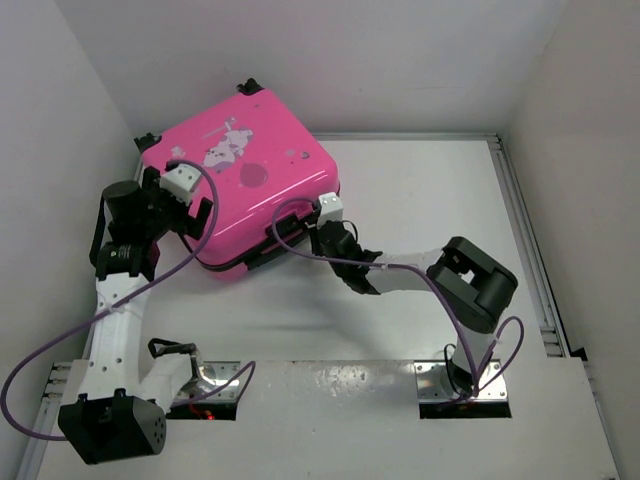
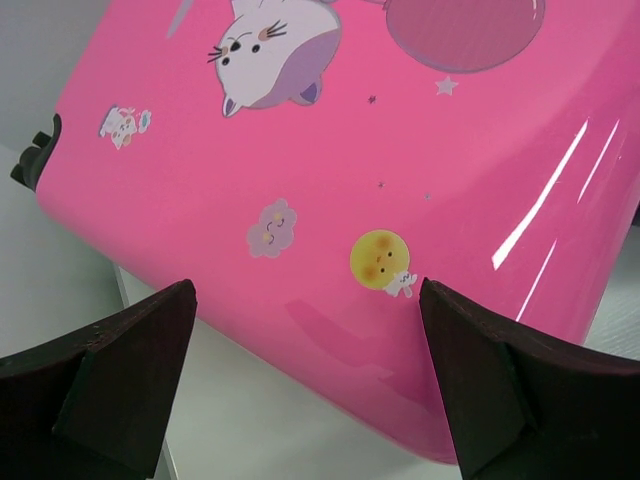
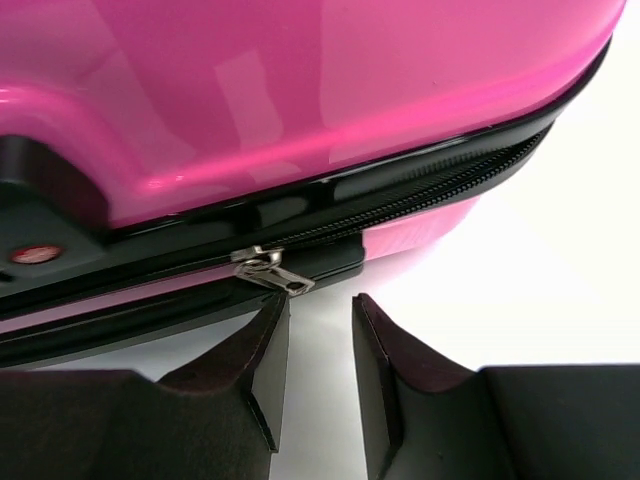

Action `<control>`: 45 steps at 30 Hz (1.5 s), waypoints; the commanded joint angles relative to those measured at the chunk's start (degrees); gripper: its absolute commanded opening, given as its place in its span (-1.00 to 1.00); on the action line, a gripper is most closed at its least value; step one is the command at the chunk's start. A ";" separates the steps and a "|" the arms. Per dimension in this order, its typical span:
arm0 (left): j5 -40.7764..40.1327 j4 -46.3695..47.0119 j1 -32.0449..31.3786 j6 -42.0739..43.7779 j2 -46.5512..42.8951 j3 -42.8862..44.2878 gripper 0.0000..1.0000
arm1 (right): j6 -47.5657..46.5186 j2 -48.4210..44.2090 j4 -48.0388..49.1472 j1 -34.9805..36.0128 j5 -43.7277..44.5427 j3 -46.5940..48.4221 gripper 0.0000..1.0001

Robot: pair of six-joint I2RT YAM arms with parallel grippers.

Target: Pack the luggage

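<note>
From above, the luggage (image 1: 240, 175) lies flat with its lid down at about 11 o'clock on the white surface (image 1: 430, 200), so whatever is packed inside is hidden and the work looks close to its end. The left pincer (image 1: 180, 200) sits at the case's 9 o'clock edge and the right pincer (image 1: 318, 232) at its 5 o'clock corner. A purple cable (image 1: 274, 228) loops across that corner and could snag. The left wrist view shows the left pincer (image 2: 307, 300) spread wide and released, its dark fingers (image 2: 130, 370) framing the glossy printed shell without touching it. In the right wrist view the right pincer (image 3: 320, 305) is only narrowly parted and grips nothing. The metal zipper pull (image 3: 272, 270) hangs just above the finger at 10 o'clock. The zipper (image 3: 430, 195) looks meshed toward 3 o'clock, while the stretch toward 9 o'clock I cannot judge, so zipping probably remains.
</note>
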 commanded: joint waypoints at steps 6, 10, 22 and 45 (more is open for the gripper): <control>-1.03 3.08 0.46 -1.35 -0.41 -1.17 0.97 | -0.14 0.06 6.78 -1.35 -4.23 1.59 -0.26; -1.03 3.08 0.46 -0.74 -0.41 -1.70 0.97 | -1.19 -1.61 8.27 -0.30 -4.51 -0.60 -0.23; -0.50 3.08 0.46 -1.27 0.64 -2.23 0.97 | -0.23 -1.71 8.98 1.03 -2.84 0.62 -0.21; 0.56 3.61 0.46 0.84 1.70 -2.23 0.97 | 1.18 3.22 4.85 -5.30 -9.09 1.76 -0.59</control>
